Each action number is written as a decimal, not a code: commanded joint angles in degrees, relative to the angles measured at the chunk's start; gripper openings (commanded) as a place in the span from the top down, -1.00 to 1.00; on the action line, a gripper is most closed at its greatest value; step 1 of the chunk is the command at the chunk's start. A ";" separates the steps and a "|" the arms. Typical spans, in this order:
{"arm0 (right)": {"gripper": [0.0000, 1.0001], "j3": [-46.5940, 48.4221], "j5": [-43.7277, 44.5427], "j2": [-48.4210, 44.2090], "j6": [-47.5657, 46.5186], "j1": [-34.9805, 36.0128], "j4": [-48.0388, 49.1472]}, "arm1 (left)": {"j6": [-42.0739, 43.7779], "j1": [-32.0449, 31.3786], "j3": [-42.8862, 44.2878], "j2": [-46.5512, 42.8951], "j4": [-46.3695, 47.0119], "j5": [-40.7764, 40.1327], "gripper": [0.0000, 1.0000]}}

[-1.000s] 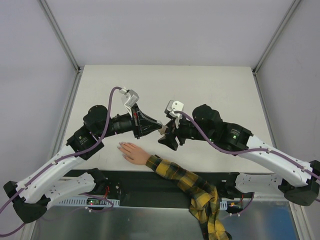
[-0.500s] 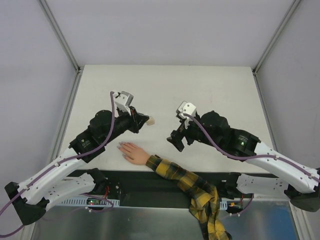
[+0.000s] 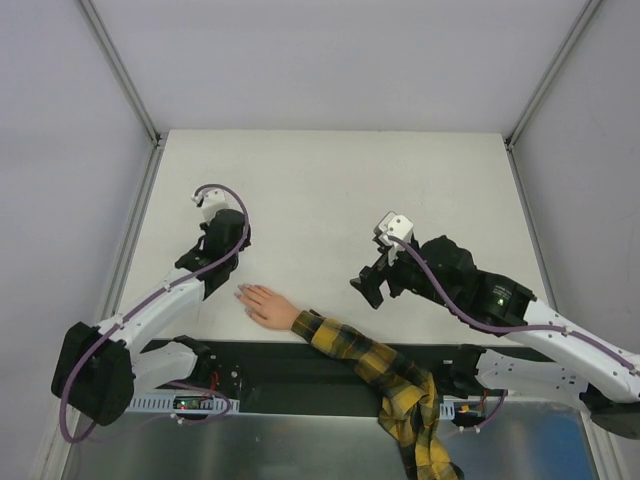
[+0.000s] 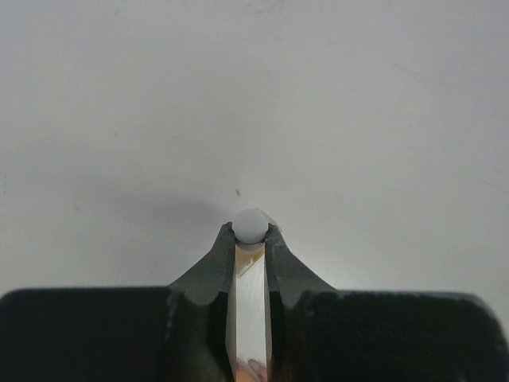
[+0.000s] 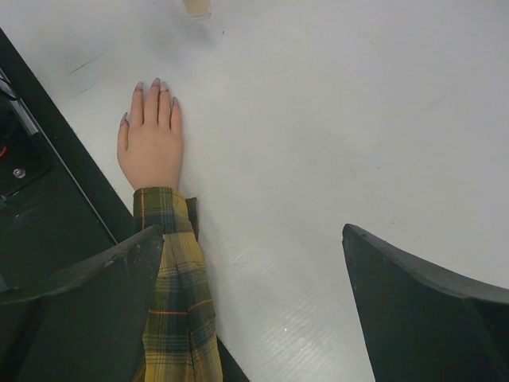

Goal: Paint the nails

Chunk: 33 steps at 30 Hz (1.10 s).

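Near edge: a grey metal sheet (image 3: 300,445) and a black strip (image 3: 260,362) are seen in front of the table, where both arm bases are fixed.
Sleeve: a yellow-and-black plaid sleeve (image 3: 372,366) is laid across the black strip, slanting up to the left onto the table.
Hand: a small flesh-coloured hand (image 3: 262,305) is laid flat, palm down, at the table's near edge, between the two arms.
Nails: the nails (image 5: 156,81) are found at the fingertips, pointing away from the right gripper; they look pale greyish.
Right gripper: the right gripper (image 3: 370,285) is held wide open above the table, just right of the hand, with nothing between its fingers.
Left gripper: the left gripper (image 4: 250,243) is clamped on a slim pale item (image 4: 250,225) with a round white end, over bare table.
Surface: the white table (image 3: 330,180) is matte, with a few faint marks.
Room: pale grey walls and slanted metal frame posts (image 3: 120,70) are seen beyond the far edge.
Only in the right wrist view: a small tan thing (image 5: 197,6) is cut off by the top edge.
Only in the left wrist view: the grip on the slim item is shown; from above, it is hidden by the wrist.
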 commanded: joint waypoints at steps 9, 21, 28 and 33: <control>-0.93 -3.08 -0.91 -7.68 4.46 -1.42 -0.34 | -14.83 16.50 5.01 18.62 5.88 -4.57 1.00; -0.93 -2.90 -0.38 -9.80 5.34 -1.77 -2.18 | -16.24 17.99 13.89 28.91 3.77 -6.94 0.75; -0.93 -3.34 -0.12 -10.85 5.78 -1.86 -2.36 | -15.36 17.99 15.56 31.46 3.42 -5.45 0.69; -0.93 -2.47 -0.21 -10.15 5.78 -1.86 -3.15 | -15.45 17.91 15.47 31.73 3.24 -5.36 0.61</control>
